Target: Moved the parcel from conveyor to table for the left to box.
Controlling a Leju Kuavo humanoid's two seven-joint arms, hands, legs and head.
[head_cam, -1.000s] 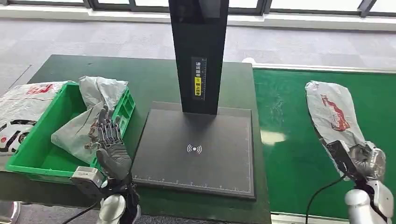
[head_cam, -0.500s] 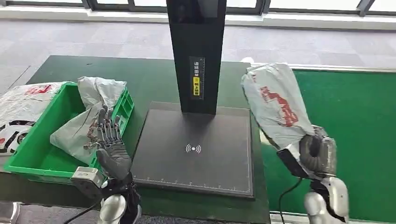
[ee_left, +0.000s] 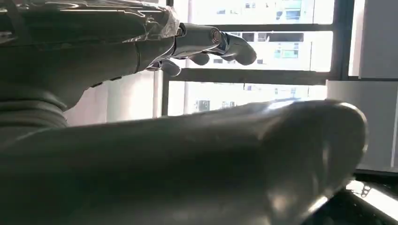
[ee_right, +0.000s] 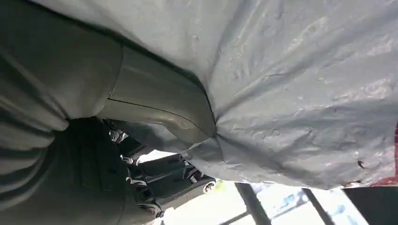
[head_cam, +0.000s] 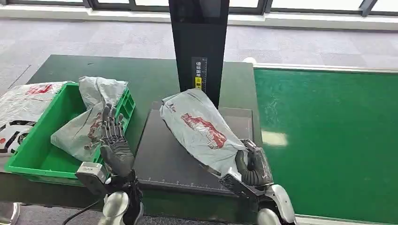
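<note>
The grey parcel [head_cam: 202,129] is gripped at its near end by the right hand [head_cam: 252,168] and held in the air over the black scanner pad [head_cam: 164,159] on the table [head_cam: 141,77], apparently for reading. The left hand [head_cam: 114,143] is held empty, fingers spread, beside the green bin [head_cam: 28,150], likely ready for boxing.

Grey floor [head_cam: 84,40], window frames [head_cam: 141,5], daylight

The head view looks forward and down from high over the bench [head_cam: 141,75]. The right wrist view sits tight behind its robot hand [ee_right: 117,122], sharing the parcel [head_cam: 202,131] with it. The left wrist view faces windows.
</note>
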